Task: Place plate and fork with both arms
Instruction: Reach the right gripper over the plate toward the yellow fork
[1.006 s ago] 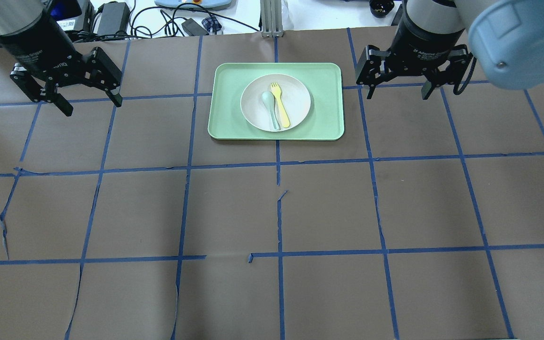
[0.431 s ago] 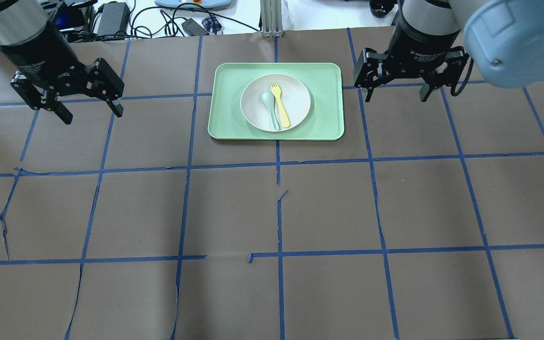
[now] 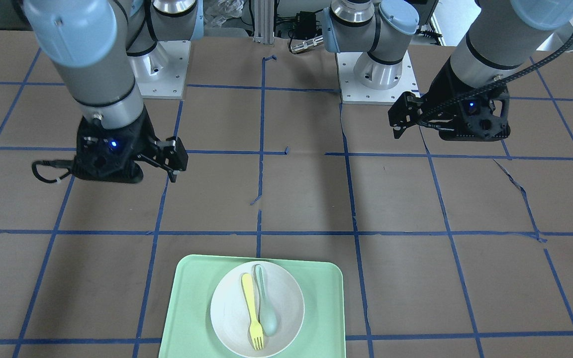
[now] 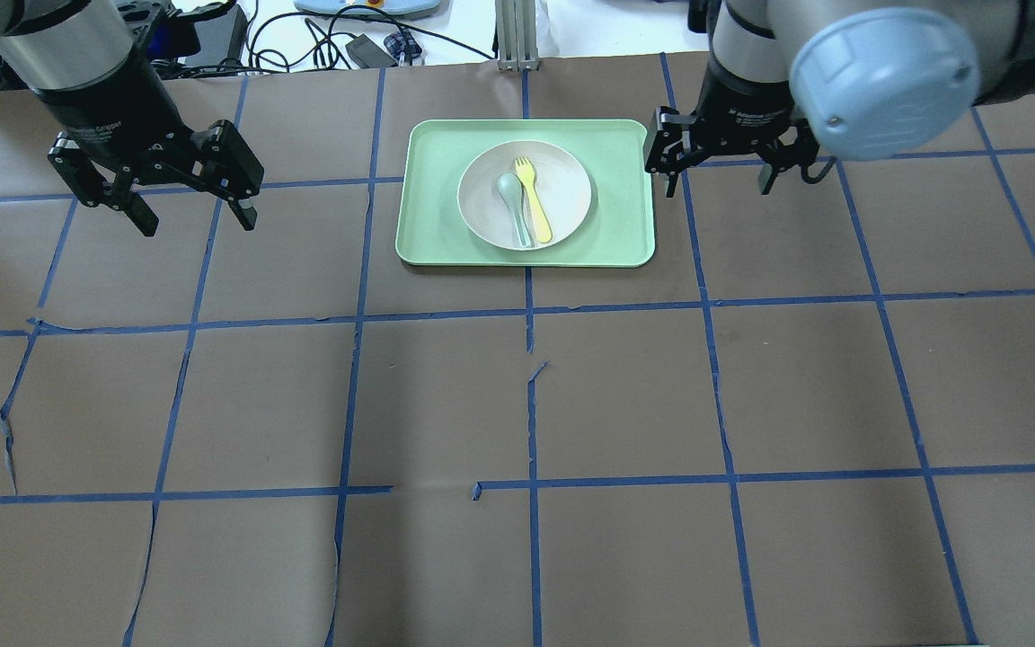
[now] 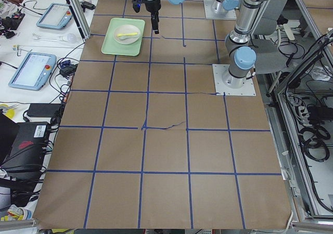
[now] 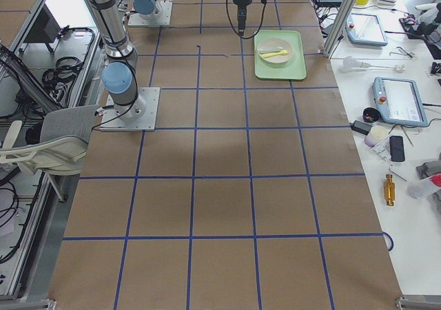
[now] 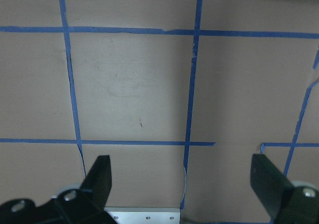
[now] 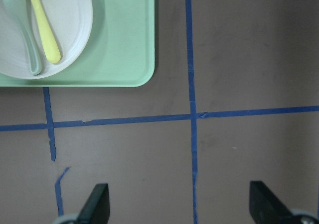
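**Both grippers close in on the tray, jaws wide and empty**

The left gripper (image 4: 198,221) hangs above the brown table (image 4: 625,395) with its fingers spread wide and nothing between them. It has slid toward the centre since a second ago, yet it is still well apart from the tray (image 4: 428,216). The right gripper (image 4: 717,187) is also wide open and empty. It has moved inward more markedly, so that its inner fingertip now sits just beside the tray's right edge in the overhead view. Its wrist camera shows the tray's corner and part of the plate ahead of the fingers.

The tray, plate and cutlery have not shifted. The mint-green tray lies flat at the far middle of the table. The white plate (image 4: 569,196) sits in the tray, roughly centred. On the plate lie the yellow fork (image 4: 533,202) and a pale grey-green spoon (image 4: 509,189), side by side and nearly parallel. The spoon is on the side nearer the left arm.
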Robot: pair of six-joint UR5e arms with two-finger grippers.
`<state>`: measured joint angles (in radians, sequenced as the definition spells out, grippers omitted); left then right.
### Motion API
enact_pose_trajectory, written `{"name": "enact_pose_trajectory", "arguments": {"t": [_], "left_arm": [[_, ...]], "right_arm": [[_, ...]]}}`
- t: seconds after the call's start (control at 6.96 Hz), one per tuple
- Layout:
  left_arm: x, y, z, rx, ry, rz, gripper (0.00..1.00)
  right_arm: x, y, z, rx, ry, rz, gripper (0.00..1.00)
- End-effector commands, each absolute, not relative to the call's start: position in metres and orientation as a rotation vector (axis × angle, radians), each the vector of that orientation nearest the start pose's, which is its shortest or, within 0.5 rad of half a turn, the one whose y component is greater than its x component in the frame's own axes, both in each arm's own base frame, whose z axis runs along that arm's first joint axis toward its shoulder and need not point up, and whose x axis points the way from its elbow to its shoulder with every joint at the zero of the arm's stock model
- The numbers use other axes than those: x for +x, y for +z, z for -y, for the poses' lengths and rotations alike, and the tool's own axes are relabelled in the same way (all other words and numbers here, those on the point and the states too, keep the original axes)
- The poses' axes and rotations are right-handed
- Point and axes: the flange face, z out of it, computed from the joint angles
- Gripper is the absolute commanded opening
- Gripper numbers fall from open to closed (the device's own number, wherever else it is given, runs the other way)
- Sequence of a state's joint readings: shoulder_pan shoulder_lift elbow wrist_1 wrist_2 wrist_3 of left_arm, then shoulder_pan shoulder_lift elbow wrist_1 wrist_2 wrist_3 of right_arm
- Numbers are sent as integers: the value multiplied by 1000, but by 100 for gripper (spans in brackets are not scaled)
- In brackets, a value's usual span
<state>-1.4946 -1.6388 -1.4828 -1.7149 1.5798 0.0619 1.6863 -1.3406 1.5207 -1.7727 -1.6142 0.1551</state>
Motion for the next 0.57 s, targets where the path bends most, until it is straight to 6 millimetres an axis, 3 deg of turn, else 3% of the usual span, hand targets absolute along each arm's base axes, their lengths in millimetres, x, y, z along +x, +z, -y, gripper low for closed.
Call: {"name": "enact_pose_trajectory", "arguments": {"t": [0.0, 0.14, 0.29, 0.43], "left_arm": [[-100, 479, 519, -2, 195, -3134, 100], [-100, 475, 522, 6, 205, -3132, 100], [-102, 476, 521, 8, 203, -3140, 100], [-103, 475, 521, 7, 205, -3143, 100]], "right_arm": [[251, 311, 625, 56, -119, -3176, 100], [282, 272, 645, 67, -172, -3156, 100], [294, 242, 665, 58, -220, -3141, 86], [300, 239, 683, 55, -261, -3126, 67]]}}
